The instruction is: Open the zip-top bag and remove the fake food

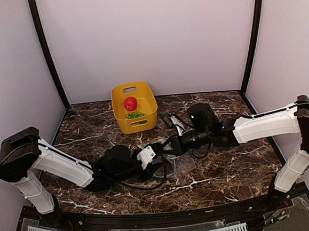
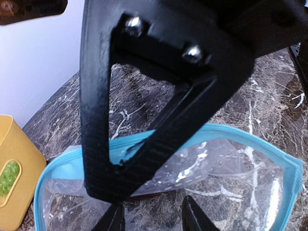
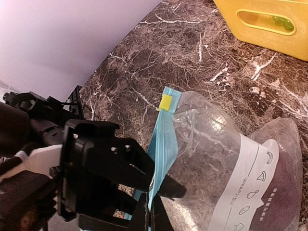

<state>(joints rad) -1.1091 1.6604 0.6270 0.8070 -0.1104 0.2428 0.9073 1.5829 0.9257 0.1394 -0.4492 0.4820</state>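
Removal of the fake food looks about two-thirds done. The red fruit (image 1: 130, 103) and the grapes (image 1: 135, 115) lie in the yellow bin (image 1: 139, 124), well beyond both my claws. The purple fruit (image 3: 284, 183) sits deep in the zip-top bag (image 3: 207, 159), at the closed end far from my right claw (image 3: 150, 219).

That claw appears clenched on the teal zip strip (image 3: 163, 139) right at its tips, pinning one lip of the mouth. My left claw (image 2: 153, 219) is released, its fingers apart, and hovers just in front of the gaping mouth. The bag is held up off the bench (image 1: 228, 174) directly in front of it.

So the step in hand is fetching the last piece. Next, I judge, the left claw must reach in through the mouth and past the white label (image 3: 245, 183) without snagging the film. Then it must close on the smooth round fruit while the right claw holds the lip firm.
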